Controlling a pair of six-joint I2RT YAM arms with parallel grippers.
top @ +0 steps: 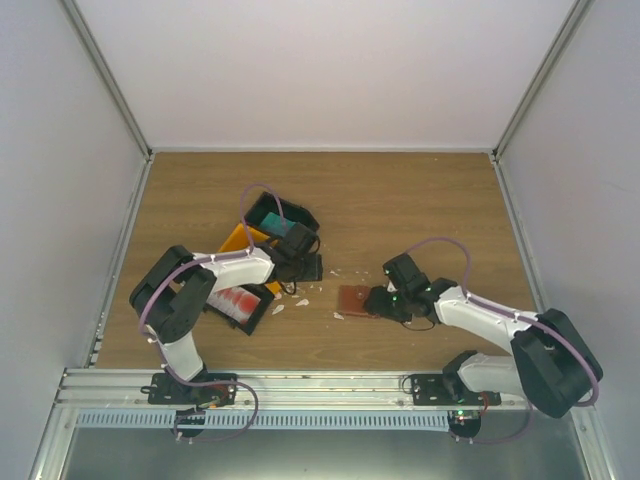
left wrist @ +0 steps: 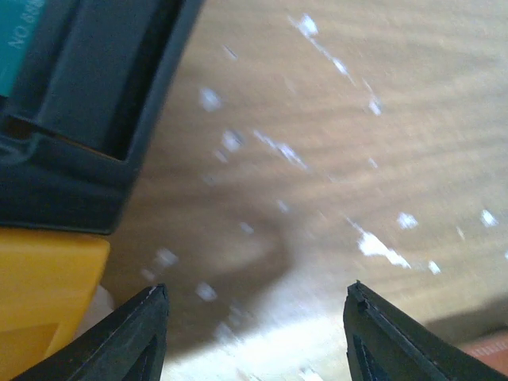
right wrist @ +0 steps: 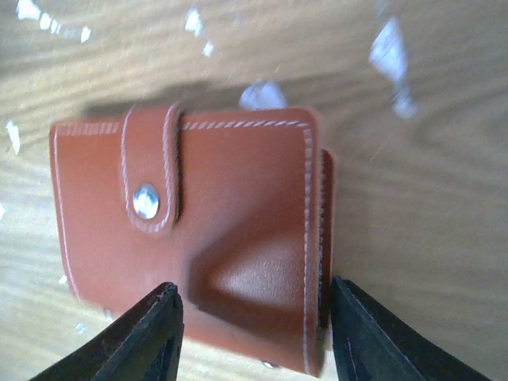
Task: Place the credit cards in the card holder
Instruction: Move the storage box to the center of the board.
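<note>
- Right gripper (right wrist: 252,290), at the bottom of its wrist view, hovers with jaws apart over the card holder (right wrist: 230,198).
- This card holder lies flat and snapped shut at the table's (top: 420,200) centre. It looks light, stiffish and slick, so pinching across its edges is probably best.
- Credit cards (top: 238,300) sit centre-left in a black bin (top: 262,312); likely thin and slippery.
- Left gripper (left wrist: 258,298) has its jaws apart and empty.

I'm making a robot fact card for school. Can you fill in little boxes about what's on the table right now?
Card holder: brown, snapped shut, flat on the table
Right gripper: open, just above the card holder
Left gripper: open, empty, beside a black bin
Teal cards: in that black bin
Red-and-white cards: in another black bin
</note>
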